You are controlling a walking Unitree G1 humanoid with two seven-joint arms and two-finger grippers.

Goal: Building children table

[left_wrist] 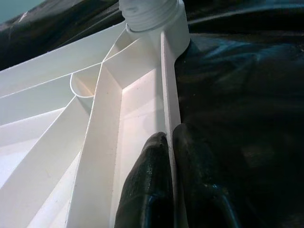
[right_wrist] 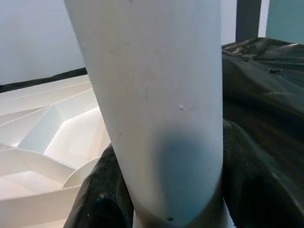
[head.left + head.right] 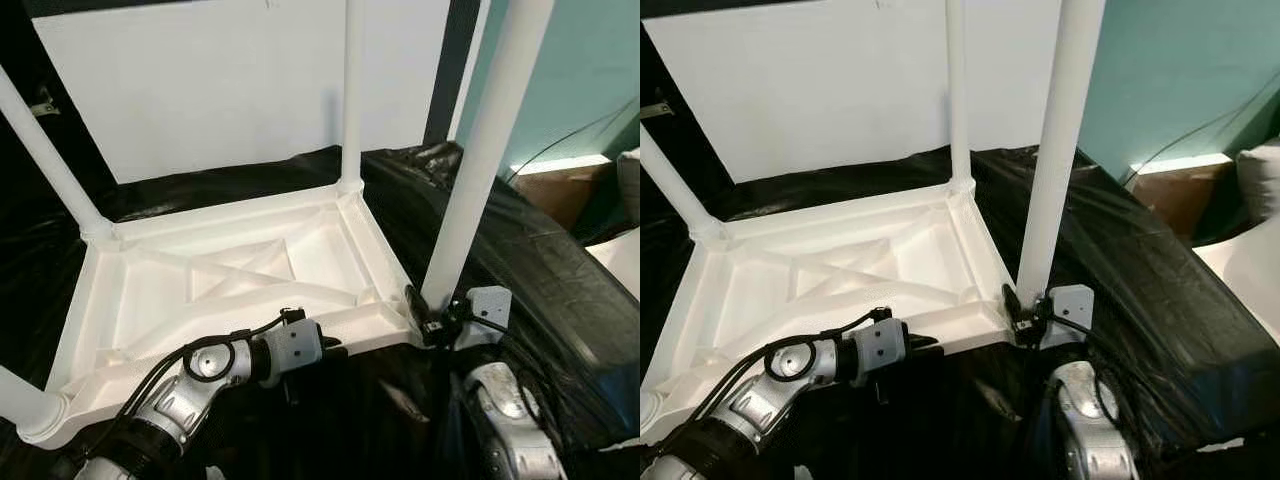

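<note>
A white plastic children's table lies upside down on black sheeting. Three legs stand in its corners: far left, far right and near left. A fourth white leg rises from the near right corner, leaning slightly right. My right gripper is shut on that leg's base, and a black finger shows on each side of the leg. My left gripper is shut on the near rim of the tabletop, left of that corner. A threaded leg end sits in the corner ahead.
Black sheeting covers the surface and bulges up on the right. A white panel stands behind the table, with a teal wall to the right. A cardboard box and a white object sit at the far right.
</note>
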